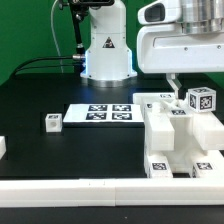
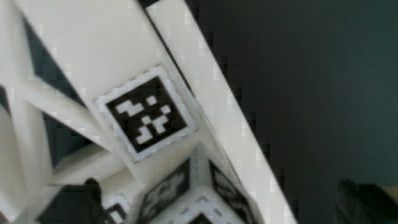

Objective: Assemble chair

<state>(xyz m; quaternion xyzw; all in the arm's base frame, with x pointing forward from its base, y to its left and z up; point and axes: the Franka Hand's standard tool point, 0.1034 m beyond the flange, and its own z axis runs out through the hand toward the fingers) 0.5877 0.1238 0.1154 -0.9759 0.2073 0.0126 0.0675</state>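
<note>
White chair pieces (image 1: 170, 132) are sitting clustered on the black counter (image 1: 40, 98), exterior view's right. My gripper (image 1: 177, 85) is hovering just above them; released or clenched, I cannot tell.

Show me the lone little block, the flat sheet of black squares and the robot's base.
little block (image 1: 53, 122): exterior view, its tagged face.
marker board (image 1: 100, 112): exterior view, its middle tags.
robot's base (image 1: 106, 55): exterior view, its white front.
</note>
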